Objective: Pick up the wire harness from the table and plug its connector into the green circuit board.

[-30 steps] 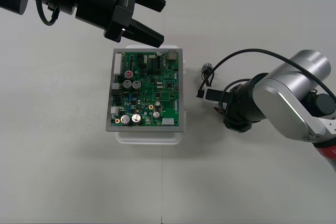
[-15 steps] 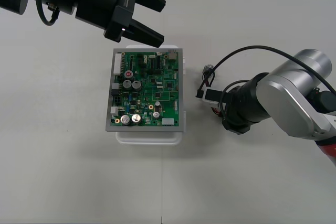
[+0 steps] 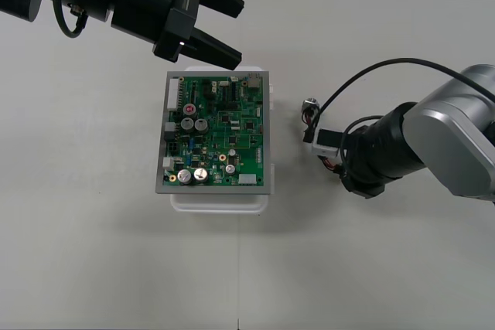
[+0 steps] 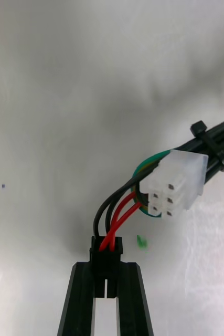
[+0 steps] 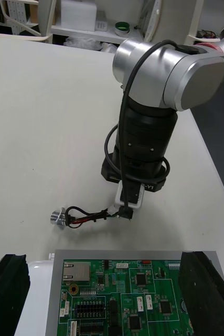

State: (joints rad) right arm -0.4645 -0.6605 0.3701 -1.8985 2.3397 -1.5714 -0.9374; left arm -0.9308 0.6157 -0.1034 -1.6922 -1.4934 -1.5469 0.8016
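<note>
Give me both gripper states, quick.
Left gripper: open, empty, by the green circuit board's far edge.
Right gripper: closed on the harness plug, beside the board.

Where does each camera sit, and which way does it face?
Front: overhead, facing down at the table; left gripper beyond the green circuit board, right gripper beside it.
Right wrist: on that arm, facing down along its fingers, shut on the plug.
Left wrist: over the board, facing the right gripper between its open fingers.
Both wrist views share the harness.
</note>
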